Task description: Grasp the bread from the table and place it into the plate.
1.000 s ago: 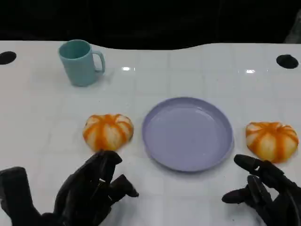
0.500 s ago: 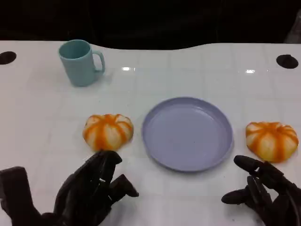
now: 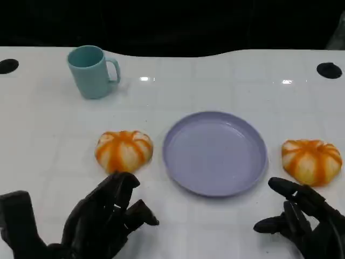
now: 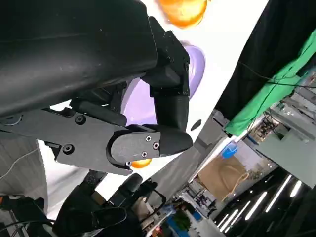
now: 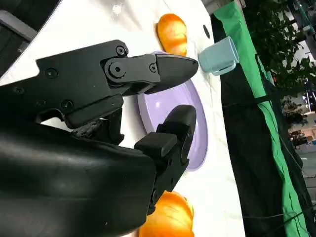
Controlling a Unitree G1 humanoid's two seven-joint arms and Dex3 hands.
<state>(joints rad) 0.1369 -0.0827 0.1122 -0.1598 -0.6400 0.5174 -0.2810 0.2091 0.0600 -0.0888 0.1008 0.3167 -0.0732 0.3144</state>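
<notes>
Two orange-and-white striped bread buns lie on the white table, one (image 3: 124,150) left of the lilac plate (image 3: 215,153) and one (image 3: 312,161) right of it. The plate has nothing on it. My left hand (image 3: 105,218) hovers well above the table just in front of the left bun, fingers apart, holding nothing. My right hand (image 3: 303,218) is near the front edge just below the right bun, fingers spread and empty. In the left wrist view the left hand (image 4: 133,98) covers most of the plate (image 4: 195,69), with a bun (image 4: 183,10) beyond. The right wrist view has the right hand (image 5: 123,98), plate (image 5: 197,123) and both buns (image 5: 172,32) (image 5: 168,217).
A teal mug (image 3: 91,72) stands at the back left, also in the right wrist view (image 5: 221,56). Two dark round holes (image 3: 329,70) (image 3: 7,66) sit at the table's far corners. Green cloth (image 5: 256,89) hangs beyond the table.
</notes>
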